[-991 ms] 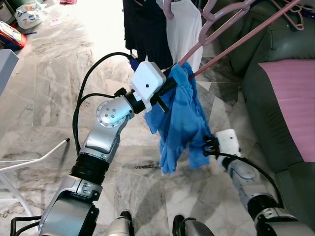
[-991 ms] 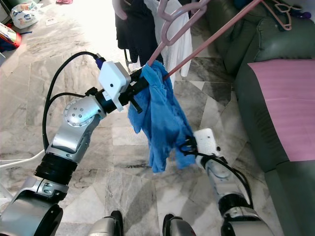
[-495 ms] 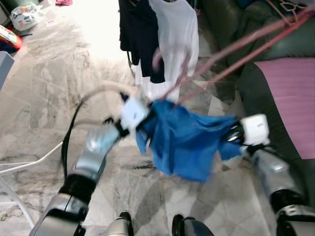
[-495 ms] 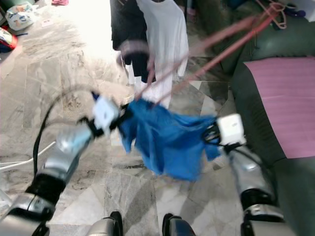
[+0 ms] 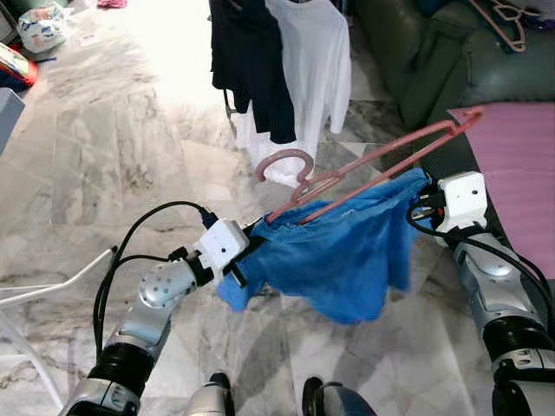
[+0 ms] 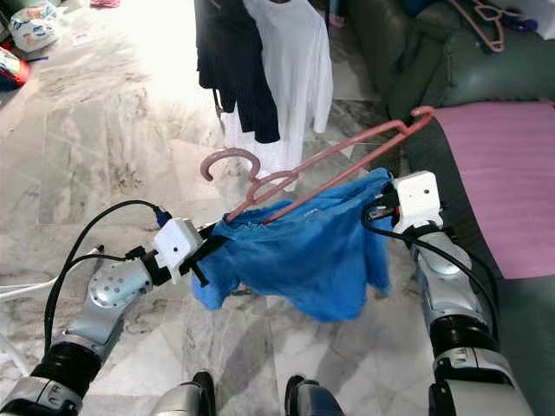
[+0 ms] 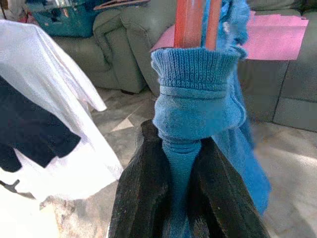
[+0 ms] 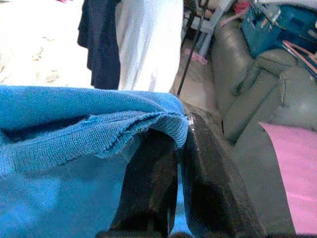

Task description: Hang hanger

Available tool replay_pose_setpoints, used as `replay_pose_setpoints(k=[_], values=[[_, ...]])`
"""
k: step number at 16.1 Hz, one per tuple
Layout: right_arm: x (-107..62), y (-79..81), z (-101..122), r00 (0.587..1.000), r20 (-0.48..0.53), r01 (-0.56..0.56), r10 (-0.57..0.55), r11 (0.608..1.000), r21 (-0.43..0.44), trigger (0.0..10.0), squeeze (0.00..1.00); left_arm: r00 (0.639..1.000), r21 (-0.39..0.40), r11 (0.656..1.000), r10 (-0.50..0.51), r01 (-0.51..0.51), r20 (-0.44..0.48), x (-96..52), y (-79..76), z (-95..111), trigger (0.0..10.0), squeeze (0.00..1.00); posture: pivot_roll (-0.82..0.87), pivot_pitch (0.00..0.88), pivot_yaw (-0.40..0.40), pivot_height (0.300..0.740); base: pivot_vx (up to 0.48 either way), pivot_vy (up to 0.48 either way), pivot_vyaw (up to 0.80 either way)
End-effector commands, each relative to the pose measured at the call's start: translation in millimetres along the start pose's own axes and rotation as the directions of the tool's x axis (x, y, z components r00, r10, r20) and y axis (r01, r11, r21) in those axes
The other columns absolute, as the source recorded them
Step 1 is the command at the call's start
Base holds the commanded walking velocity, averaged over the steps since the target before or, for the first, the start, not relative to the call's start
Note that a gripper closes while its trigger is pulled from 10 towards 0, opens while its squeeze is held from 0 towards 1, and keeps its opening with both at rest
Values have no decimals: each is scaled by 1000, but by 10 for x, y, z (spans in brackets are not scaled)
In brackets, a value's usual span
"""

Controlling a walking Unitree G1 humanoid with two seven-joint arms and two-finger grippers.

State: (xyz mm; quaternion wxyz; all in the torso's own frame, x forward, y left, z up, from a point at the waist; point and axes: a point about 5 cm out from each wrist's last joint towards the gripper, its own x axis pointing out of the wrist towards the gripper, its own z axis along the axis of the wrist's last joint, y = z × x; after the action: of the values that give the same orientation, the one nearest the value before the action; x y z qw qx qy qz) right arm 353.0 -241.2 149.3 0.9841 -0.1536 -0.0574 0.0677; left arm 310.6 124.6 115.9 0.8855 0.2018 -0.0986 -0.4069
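Note:
A blue shirt (image 5: 338, 260) is stretched between my two grippers over the marble floor. A pink hanger (image 5: 373, 165) runs through it, its hook (image 5: 282, 165) sticking out above the left end. My left gripper (image 5: 253, 251) is shut on the shirt's left end; in the left wrist view the black fingers (image 7: 141, 193) pinch the blue knit (image 7: 195, 94) with the pink hanger bars (image 7: 195, 22) just beyond. My right gripper (image 5: 421, 204) is shut on the shirt's right edge (image 8: 99, 124), beside the hanger's far end.
A dark garment (image 5: 247, 61) and a white shirt (image 5: 308, 61) hang on a rack straight ahead. A green sofa (image 5: 434, 52) with a pink cover (image 5: 525, 191) stands at the right, more pink hangers (image 5: 499, 17) lying on it. A white frame (image 5: 52, 286) lies low left.
The hanger has dropped from steeply tilted to nearly level. My left gripper has come down and my right gripper has risen, spreading the shirt wide between them. The camera has hardly moved.

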Motion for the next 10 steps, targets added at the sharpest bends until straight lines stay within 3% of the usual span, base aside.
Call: replay_pose_setpoints(k=[1, 3, 10], values=[[19, -83, 78, 999, 20, 40, -41, 999, 12, 0, 0, 999, -10, 1000, -21, 21, -32, -67, -116, -114, 10000, 0, 28, 257, -3, 740, 0, 0, 0], [31, -100, 145, 999, 32, 44, -44, 999, 13, 0, 0, 996, -46, 999, -22, 18, -87, -151, -235, -291, 10000, 0, 27, 255, -4, 740, 0, 0, 0], [50, -133, 324, 997, 65, 47, -46, 999, -17, 0, 0, 971, -107, 994, 3, -29, -240, -327, -396, -642, 10000, 0, 15, 251, -8, 740, 0, 0, 0]])
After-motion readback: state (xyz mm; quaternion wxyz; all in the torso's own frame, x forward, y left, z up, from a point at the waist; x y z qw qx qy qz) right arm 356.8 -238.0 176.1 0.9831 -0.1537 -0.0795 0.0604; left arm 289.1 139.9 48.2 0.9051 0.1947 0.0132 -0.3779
